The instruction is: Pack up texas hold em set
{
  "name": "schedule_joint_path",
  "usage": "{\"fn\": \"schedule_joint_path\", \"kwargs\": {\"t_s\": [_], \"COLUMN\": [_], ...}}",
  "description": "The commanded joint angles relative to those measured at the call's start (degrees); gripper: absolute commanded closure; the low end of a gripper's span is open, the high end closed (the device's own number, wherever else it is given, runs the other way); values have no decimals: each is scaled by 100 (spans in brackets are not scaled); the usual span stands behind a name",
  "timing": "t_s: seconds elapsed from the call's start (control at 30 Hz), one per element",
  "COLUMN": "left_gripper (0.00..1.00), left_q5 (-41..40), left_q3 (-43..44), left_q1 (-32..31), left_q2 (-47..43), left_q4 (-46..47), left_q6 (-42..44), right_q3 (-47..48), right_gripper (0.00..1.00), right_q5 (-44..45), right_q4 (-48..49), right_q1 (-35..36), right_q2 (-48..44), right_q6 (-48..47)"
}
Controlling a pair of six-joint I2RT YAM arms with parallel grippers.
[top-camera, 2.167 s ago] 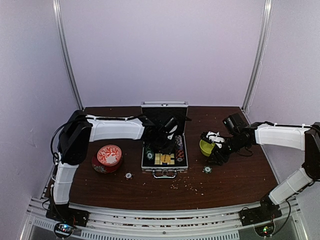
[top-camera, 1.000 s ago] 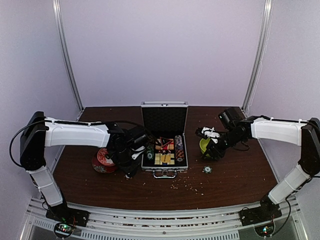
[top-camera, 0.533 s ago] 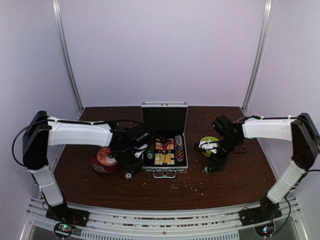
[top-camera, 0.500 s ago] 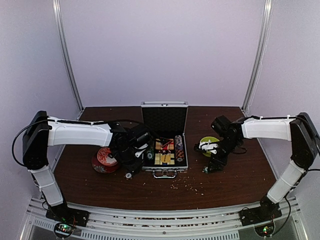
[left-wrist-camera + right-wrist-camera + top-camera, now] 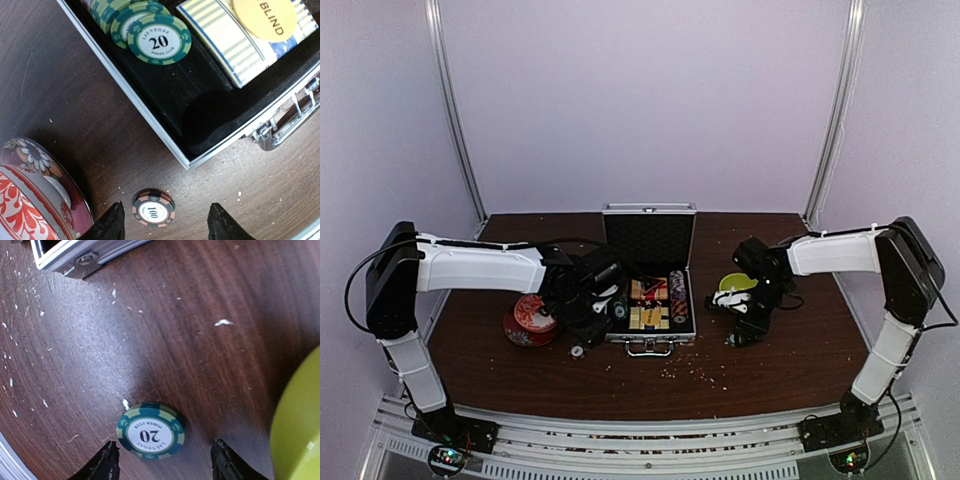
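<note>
At the far left of the dark wooden bench, the round red tin with its white floral lid is sitting flat. In the left wrist view its patterned wall is filling the lower left corner. Just beside it, the left gripper is hovering over a black and pink chip marked 100, which is lying flat on the bench just outside the case's front left corner. The jaws are standing apart, one to each side of the chip, and are gripping nothing.

In the middle, the silver case is lying open with its lid standing upright at the back and its handle facing the near edge. Inside its black lining, green chips marked 20 are leaning in an overlapping row at the left, and a striped tan card deck is lying beside them with a yellow round button resting on top.

To the right of the case, the right gripper is hanging over a green chip marked 20, which is lying flat on the bench. Its jaws are also spread to either side of the chip, grasping nothing. Just behind that chip, the lime-green bowl is standing on the bench.
</note>
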Motion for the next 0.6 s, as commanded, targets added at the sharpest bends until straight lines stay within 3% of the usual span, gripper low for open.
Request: {"fn": "schedule_joint_path", "kwargs": {"t_s": [0.0,0.17,0.37,0.57], "left_gripper": [43,43,43,43], "left_q5": [-7,-36,-79,-172], "left_q3": [-113,-173,-187,-200], "left_q1": [34,29,34,30], "left_q2": [-67,-81,-80,-119], "left_q4": [260,303,293,286], "left_q6": [-112,-129,-121,-108], "right_q3": [127,128,44,-135], "right_gripper": [38,42,53,59], "right_q5": [-43,-46,118,550], "right_q4": [-10,15,53,187], "right_q1": [131,235,441,1005], "right_q2": [134,198,243,58], "right_q6": [56,97,201,339]}}
